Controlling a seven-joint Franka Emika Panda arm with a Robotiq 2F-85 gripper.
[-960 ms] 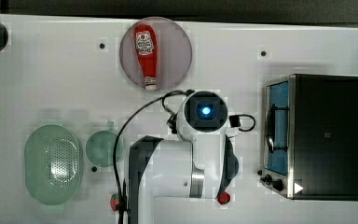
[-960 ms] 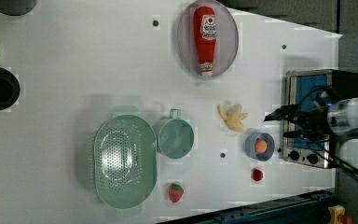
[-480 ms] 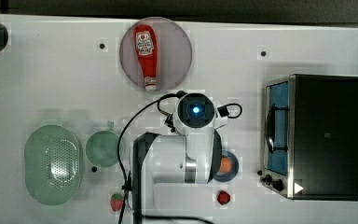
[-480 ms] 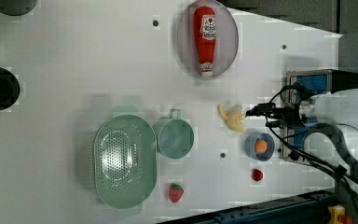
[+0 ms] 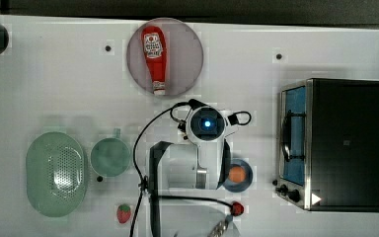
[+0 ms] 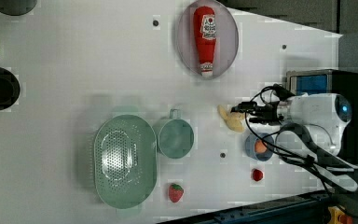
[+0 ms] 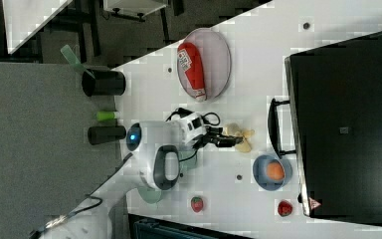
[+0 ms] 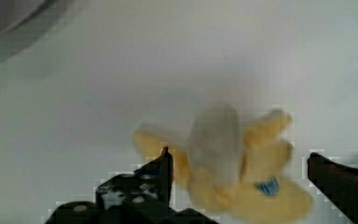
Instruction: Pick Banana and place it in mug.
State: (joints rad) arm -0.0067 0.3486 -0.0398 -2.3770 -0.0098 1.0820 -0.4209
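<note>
Banana, pale yellow and partly peeled, lies on the white surface just beside the blue bowl, on the side of that bowl facing the grey plate. In the wrist view the fruit sits between the two dark fingers of the gripper, one finger at each flank; whether either one touches the peel cannot be told. The jaws stand spread wide, pinching nothing. In the left view the gripper points almost straight down toward the banana from above, its tip right at the fruit. The right view shows the same: the gripper at the banana, just beside the blue bowl, which holds an orange ball.

The mug, a round teal-green cup with a small handle stub, stands upright well apart from the blue bowl, with the banana between them in the left view. Touching or nearly touching the mug on its far side from the bowl is a green perforated strainer. A red ketchup bottle lies on the grey plate. A small strawberry rests near the mug, and a small red fruit lies just beside the blue bowl. A black toaster oven stands near the bowl
</note>
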